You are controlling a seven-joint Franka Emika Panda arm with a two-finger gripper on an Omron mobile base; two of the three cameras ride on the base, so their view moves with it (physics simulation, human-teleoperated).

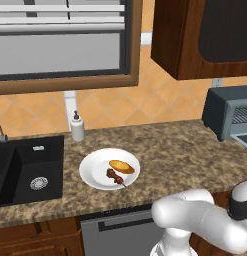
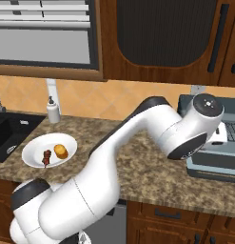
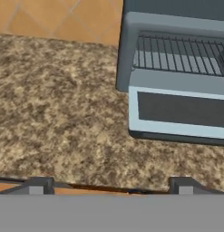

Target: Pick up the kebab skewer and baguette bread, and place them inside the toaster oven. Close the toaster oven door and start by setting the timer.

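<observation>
Speckled granite worktop [image 3: 59, 113] is lying closest under your hand, with the fingers [image 3: 110, 185] standing spread wide and holding nothing. You are hovering before the toaster oven [image 3: 177, 54], whose door [image 3: 181, 111] is already lying flat open, baring the wire rack. You are probably about to go for the food, so swing back left to the white plate [image 1: 92, 172] beside the black sink [image 1: 25, 170]. On it the kebab skewer [image 1: 114, 176], a thin stick of dark chunks, is lying just beside the smooth golden oval baguette bread [image 1: 122, 166]. Come down straight over the skewer's middle, fingers across the stick, clear of the loaf.
</observation>
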